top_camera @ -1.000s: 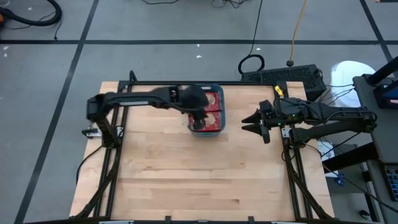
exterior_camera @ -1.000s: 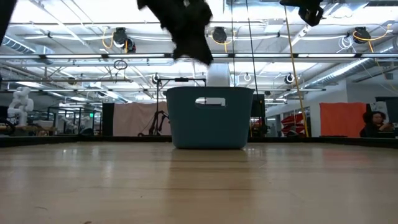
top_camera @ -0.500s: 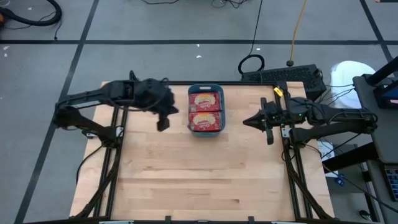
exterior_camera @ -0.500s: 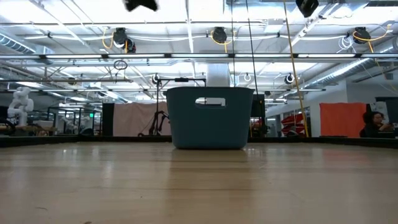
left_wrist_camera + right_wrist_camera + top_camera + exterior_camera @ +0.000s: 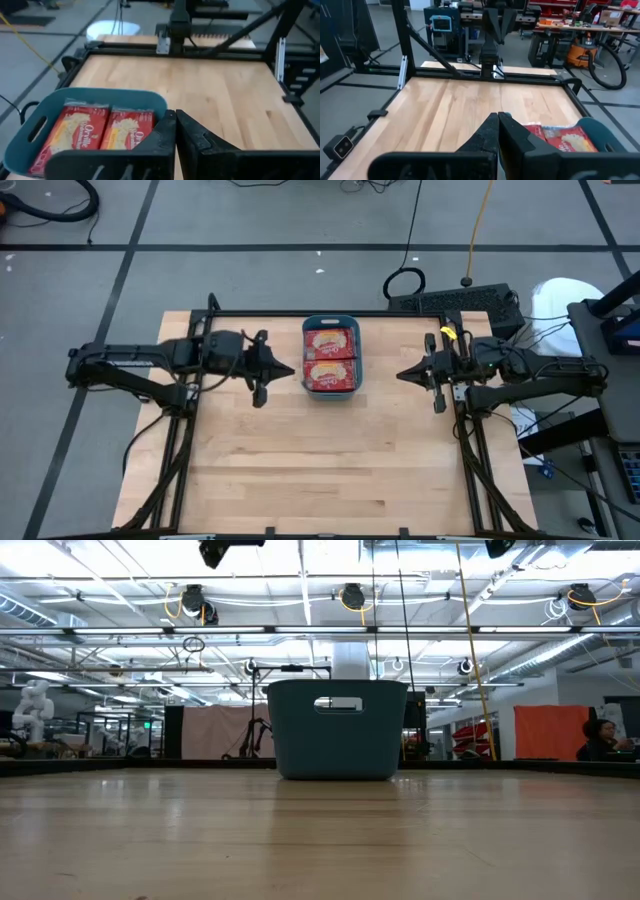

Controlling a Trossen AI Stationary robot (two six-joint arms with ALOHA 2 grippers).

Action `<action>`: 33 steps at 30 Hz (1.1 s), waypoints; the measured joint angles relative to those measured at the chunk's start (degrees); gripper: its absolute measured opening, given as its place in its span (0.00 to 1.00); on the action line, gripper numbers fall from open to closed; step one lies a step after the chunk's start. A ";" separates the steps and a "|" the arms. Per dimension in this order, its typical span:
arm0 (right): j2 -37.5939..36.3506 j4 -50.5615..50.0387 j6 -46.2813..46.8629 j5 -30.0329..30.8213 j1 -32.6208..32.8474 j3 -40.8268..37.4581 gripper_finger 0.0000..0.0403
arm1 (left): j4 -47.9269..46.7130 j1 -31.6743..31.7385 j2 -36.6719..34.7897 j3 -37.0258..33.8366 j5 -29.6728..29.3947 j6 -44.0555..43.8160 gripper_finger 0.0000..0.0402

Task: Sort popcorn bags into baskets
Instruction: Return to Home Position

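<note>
Popcorn bags (image 5: 329, 358) lie flat in the basket (image 5: 330, 394): judged light, crinkly, slick; pinch a raised edge. Left hand (image 5: 291, 371) and right hand (image 5: 402, 375) clenched, empty, flanking it.

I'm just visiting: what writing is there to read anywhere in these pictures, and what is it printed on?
"Orville": on the front of each of the two red popcorn bags lying in the teal bin, in the left wrist view.
Smaller print under that word: too blurred to read.
The bags' print in the high and right wrist views: too small to read.
Room behind the table: no readable signs.
</note>
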 joint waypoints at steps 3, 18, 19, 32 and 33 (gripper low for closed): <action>-1.86 0.70 0.06 -0.10 0.00 -2.73 0.00 | 7.03 0.02 -3.42 -7.23 -0.72 -0.19 0.01; -14.65 9.27 -0.89 3.03 -0.02 -20.84 0.00 | 9.54 -0.13 -13.01 -25.13 -5.00 -10.20 0.02; -15.31 10.18 -1.50 3.17 -0.02 -21.96 0.00 | 9.91 -0.07 -12.85 -25.58 -5.71 -10.51 0.02; -23.43 10.92 -4.20 4.20 -0.02 -30.18 0.00 | 30.65 0.28 -15.67 -38.57 -4.16 -7.36 0.01; -24.21 10.88 -4.18 4.20 -0.02 -30.65 0.00 | 31.23 0.28 -15.75 -39.59 -4.18 -7.79 0.01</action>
